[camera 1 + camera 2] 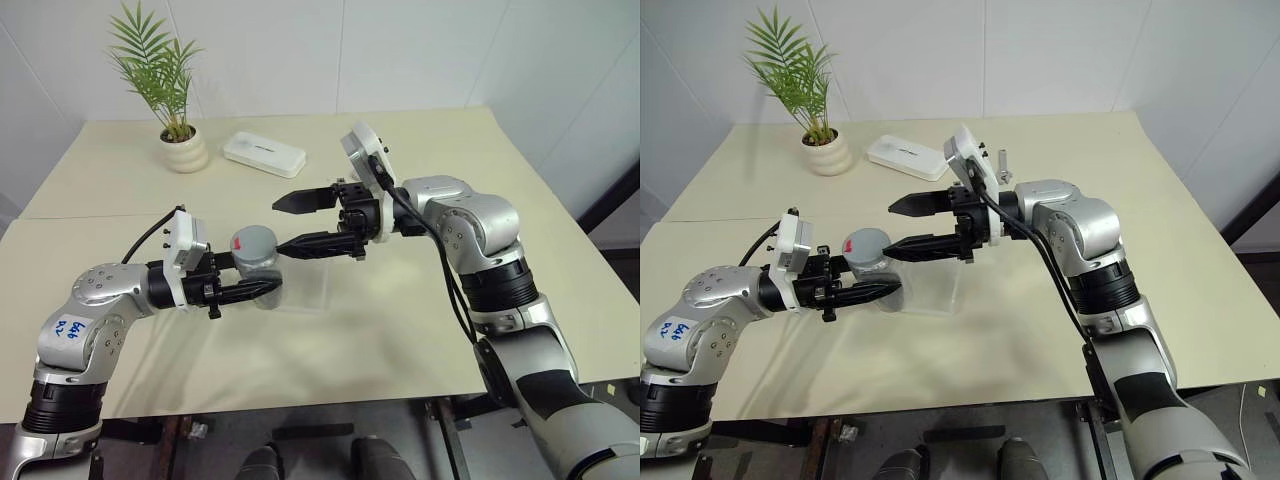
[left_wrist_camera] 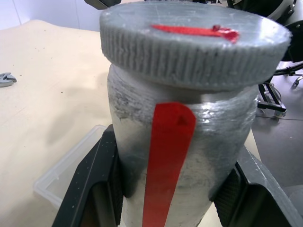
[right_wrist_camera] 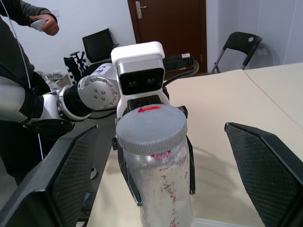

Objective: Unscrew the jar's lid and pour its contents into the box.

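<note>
Jar (image 1: 258, 268): squat grey cylinder, smooth shiny see-through wall, red vertical stripe, upright above the table (image 1: 420, 330) and clamped at its body by the left gripper (image 1: 262, 287), whose black fingers are shut tight on it, forearm level and reaching in from the left; lid (image 1: 250, 241): flat round grey cap, ribbed edge, red mark on top, seated on the jar. Box (image 1: 305, 285): shallow clear plastic tray, rounded corners, on the table just right of and beneath the jar. Right gripper (image 1: 293, 224): pointed black fingers spread wide, holding nothing, aimed level at the lid from the right, lower fingertip near its rim; beyond stand a white ribbed pot (image 1: 185, 150) with a palm and a flat white case (image 1: 264, 153).
</note>
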Motion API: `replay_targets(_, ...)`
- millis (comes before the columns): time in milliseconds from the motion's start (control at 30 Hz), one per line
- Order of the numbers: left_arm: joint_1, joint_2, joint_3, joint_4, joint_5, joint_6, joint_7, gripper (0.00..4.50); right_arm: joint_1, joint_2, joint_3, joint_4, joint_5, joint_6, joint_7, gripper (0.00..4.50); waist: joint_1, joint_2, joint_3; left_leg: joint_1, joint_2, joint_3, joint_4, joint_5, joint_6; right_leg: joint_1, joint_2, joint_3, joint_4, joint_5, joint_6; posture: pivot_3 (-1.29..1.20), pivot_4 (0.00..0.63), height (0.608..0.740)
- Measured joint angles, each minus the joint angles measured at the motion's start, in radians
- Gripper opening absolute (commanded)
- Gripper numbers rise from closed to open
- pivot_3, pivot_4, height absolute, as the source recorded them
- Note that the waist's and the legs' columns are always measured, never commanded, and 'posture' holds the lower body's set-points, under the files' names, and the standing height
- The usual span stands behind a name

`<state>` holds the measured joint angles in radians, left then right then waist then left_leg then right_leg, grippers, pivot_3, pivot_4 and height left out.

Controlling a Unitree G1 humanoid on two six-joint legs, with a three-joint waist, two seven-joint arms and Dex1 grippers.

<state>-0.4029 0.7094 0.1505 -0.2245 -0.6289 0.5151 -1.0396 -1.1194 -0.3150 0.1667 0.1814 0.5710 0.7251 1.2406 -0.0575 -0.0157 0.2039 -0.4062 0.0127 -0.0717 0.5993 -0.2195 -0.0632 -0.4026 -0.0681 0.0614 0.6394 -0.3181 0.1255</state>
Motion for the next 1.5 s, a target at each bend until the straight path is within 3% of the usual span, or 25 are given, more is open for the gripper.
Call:
replay_targets(467, 0.001, 0.0, 0.0, -0.008, 0.0, 0.003, 0.002, 1.97, -0.02, 0.066, 0.076, -0.007, -0.044, -0.006, -0.028, 4.47, 0.001, 0.0, 0.0, 0.0, 0.001, 0.0, 0.0, 0.001, -0.002, -0.003, 0.002, 0.001, 0.005, -0.001, -0.002, 0.0, 0.15, 0.74)
replay_targets(567, 0.001, 0.0, 0.0, -0.014, 0.0, 0.005, 0.003, 1.97, -0.02, 0.07, 0.081, -0.011, -0.046, -0.007, -0.028, 3.89, 0.001, 0.0, 0.0, 0.0, 0.001, 0.0, 0.0, 0.001, -0.002, -0.004, 0.002, 0.001, 0.005, -0.001, -0.002, 0.0, 0.15, 0.74)
replay_targets(700, 0.001, 0.0, 0.0, -0.02, -0.002, 0.006, 0.003, 1.97, -0.018, 0.071, 0.08, -0.012, -0.047, -0.009, -0.028, 2.58, 0.001, 0.0, 0.0, 0.0, 0.002, 0.0, 0.0, 0.001, -0.003, -0.004, 0.002, 0.001, 0.006, -0.001, -0.002, 0.0, 0.15, 0.74)
replay_targets(933, -0.001, 0.0, 0.019, -0.04, -0.018, 0.001, 0.006, 1.97, -0.012, 0.109, 0.017, -0.018, 0.023, 0.06, -0.068, 2.54, 0.001, 0.0, 0.0, 0.0, 0.002, 0.0, 0.0, 0.001, -0.003, -0.004, 0.002, 0.001, 0.006, -0.001, -0.002, 0.0, 0.15, 0.74)
replay_targets(1067, 0.026, 0.002, 0.014, -0.037, -0.017, 0.007, 0.005, 1.97, -0.052, 0.135, -0.168, -0.032, 0.205, 0.176, -0.139, 2.54, 0.003, 0.0, 0.0, -0.001, 0.002, 0.0, 0.0, 0.001, -0.003, -0.005, 0.002, 0.001, 0.007, -0.001, -0.003, 0.0, 0.15, 0.74)
replay_targets(1133, 0.029, 0.003, 0.015, -0.04, -0.017, 0.007, 0.006, 1.97, -0.048, 0.124, -0.193, -0.062, 0.224, 0.186, -0.164, 2.54, 0.003, 0.0, 0.0, -0.001, 0.002, 0.0, 0.0, 0.001, -0.003, -0.005, 0.002, 0.001, 0.007, -0.001, -0.003, 0.0, 0.15, 0.74)
replay_targets(1233, 0.057, 0.01, 0.029, -0.044, -0.019, 0.01, 0.014, 1.97, 0.025, 0.046, -0.165, -0.075, 0.107, 0.06, -0.21, 2.54, 0.003, -0.001, 0.0, -0.001, 0.002, 0.0, 0.0, 0.001, -0.003, -0.004, 0.002, 0.001, 0.006, -0.001, -0.003, 0.0, 0.15, 0.74)
replay_targets(1333, 0.063, 0.022, 0.06, -0.042, -0.021, 0.015, 0.026, 1.97, 0.154, -0.033, -0.136, 0.009, -0.073, -0.178, -0.239, 2.54, 0.006, -0.001, 0.0, -0.001, 0.002, 0.001, 0.0, 0.001, -0.003, -0.005, 0.002, 0.001, 0.005, -0.001, -0.003, 0.0, 0.15, 0.74)
replay_targets(1500, 0.07, 0.056, 0.099, -0.044, -0.071, 0.097, 0.059, 1.97, 0.346, -0.069, -0.198, 0.339, -0.257, -0.608, -0.346, 2.54, 0.003, -0.001, 0.001, -0.001, 0.002, 0.003, -0.001, 0.001, -0.003, -0.005, 0.003, 0.003, 0.005, -0.001, -0.003, 0.0, 0.15, 0.74)
